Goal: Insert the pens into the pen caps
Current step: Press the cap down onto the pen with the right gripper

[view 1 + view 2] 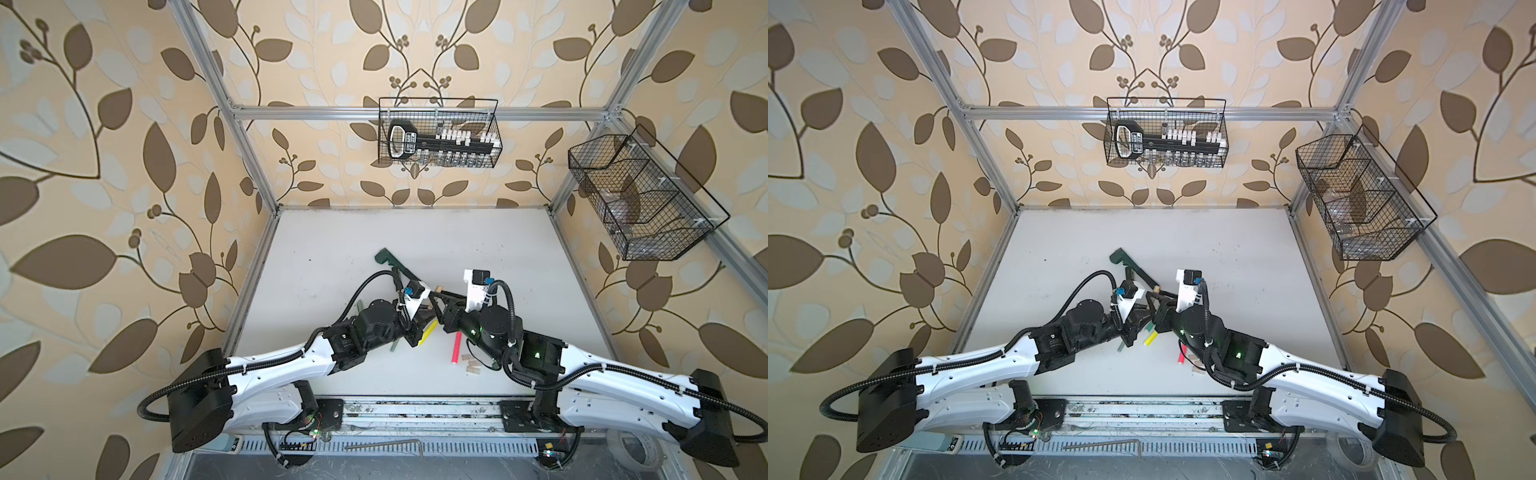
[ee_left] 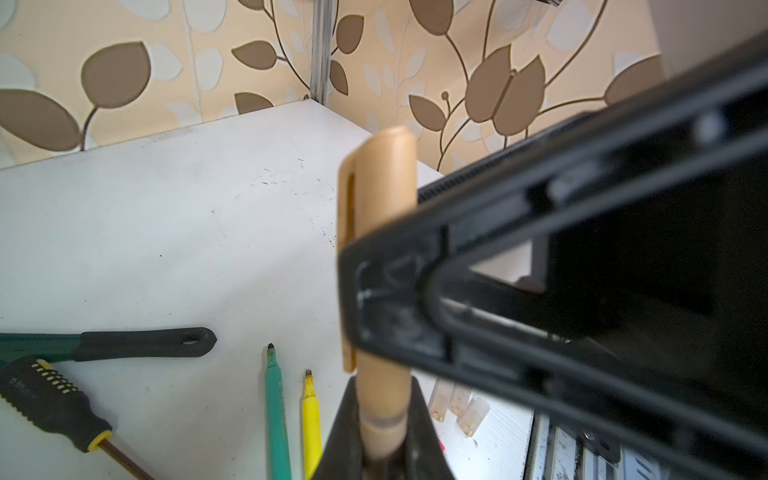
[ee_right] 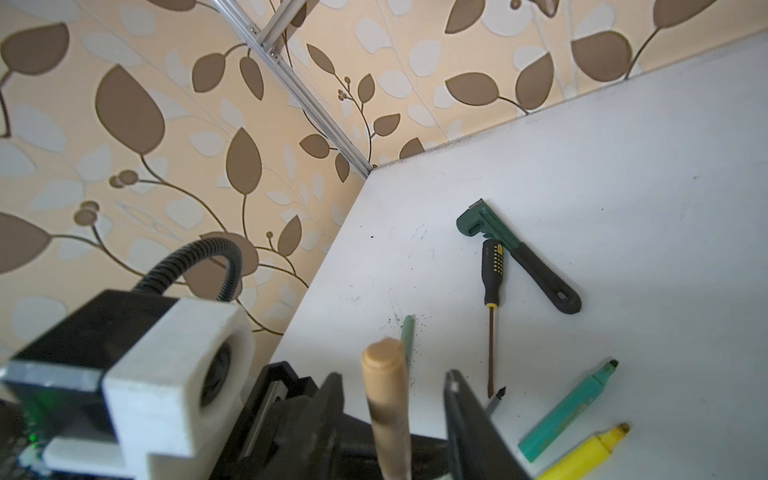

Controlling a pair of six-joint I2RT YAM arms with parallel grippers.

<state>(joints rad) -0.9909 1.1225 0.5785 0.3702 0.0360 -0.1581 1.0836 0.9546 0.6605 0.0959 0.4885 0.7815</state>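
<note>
My left gripper [image 2: 382, 399] is shut on the gold-brown pen [image 2: 382, 419], held off the table. A gold-brown pen cap [image 2: 386, 183] with a clip sits on its far end. My right gripper [image 3: 392, 390] is open, its fingers [image 3: 461, 415] either side of that pen [image 3: 388, 407] with a gap on each side. Both grippers meet mid-table near the pen's end [image 1: 437, 288]. On the table lie teal green [image 3: 569, 411], yellow [image 1: 428, 332] and pink [image 1: 457, 347] pens, uncapped. Three pale translucent caps [image 2: 459, 403] lie together near the front.
A dark green wrench [image 3: 519, 253] and a black-handled screwdriver [image 3: 492, 274] lie behind the grippers. A grey-green pen [image 3: 408, 336] lies by the left arm. Wire baskets hang on the back wall [image 1: 438, 133] and the right frame [image 1: 640, 199].
</note>
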